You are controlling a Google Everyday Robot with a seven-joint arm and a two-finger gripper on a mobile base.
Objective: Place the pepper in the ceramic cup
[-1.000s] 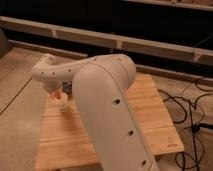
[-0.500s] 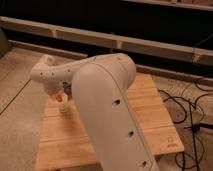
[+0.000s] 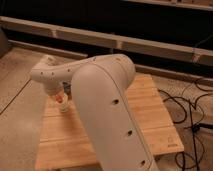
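Hardly moved: hand (left of table) meets pepper above ceramic cup.

Matt white gripper above the perhaps glazed ceramic cup, on a smooth, pale wooden table.

off-white arm: smooth fat rounded shells, small dark screw holes dotted along them. gripper hangs just below the narrower wrist link, mostly hidden by it.
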